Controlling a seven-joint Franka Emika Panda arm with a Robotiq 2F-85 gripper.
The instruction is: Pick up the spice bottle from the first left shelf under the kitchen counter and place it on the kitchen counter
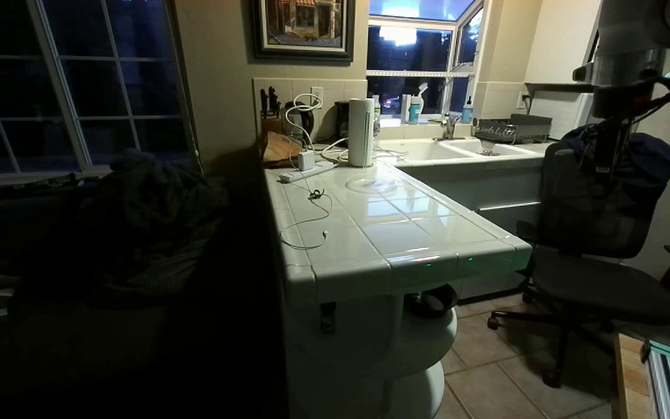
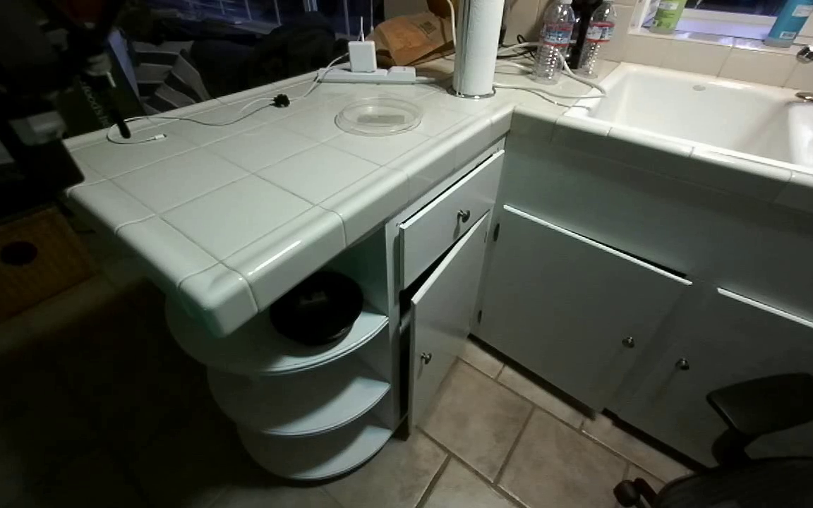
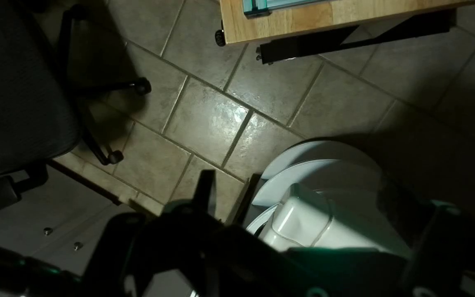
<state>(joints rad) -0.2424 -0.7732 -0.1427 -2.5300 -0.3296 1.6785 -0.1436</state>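
Arm (image 1: 628, 67): hangs from the upper right in an exterior view, wrist downward.
Gripper (image 1: 605, 163): released, fingers (image 3: 204, 190) well apart.
Spice bottle (image 1: 327, 318): seemingly the small dark shape on the left of the upper shelf (image 1: 425, 343) under the kitchen counter (image 1: 422, 227), upright, long axis vertical; its facing unclear.
Clear bottles (image 2: 553, 49): red-white-blue labels, wording too small to read.

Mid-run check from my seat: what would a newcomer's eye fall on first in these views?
Probably the glossy white kitchen counter, bright against the dark room in an exterior view. Next, the tall white paper towel roll standing toward its far end. Then the black bowl-like object, stark on the rounded white top shelf beneath the countertop.
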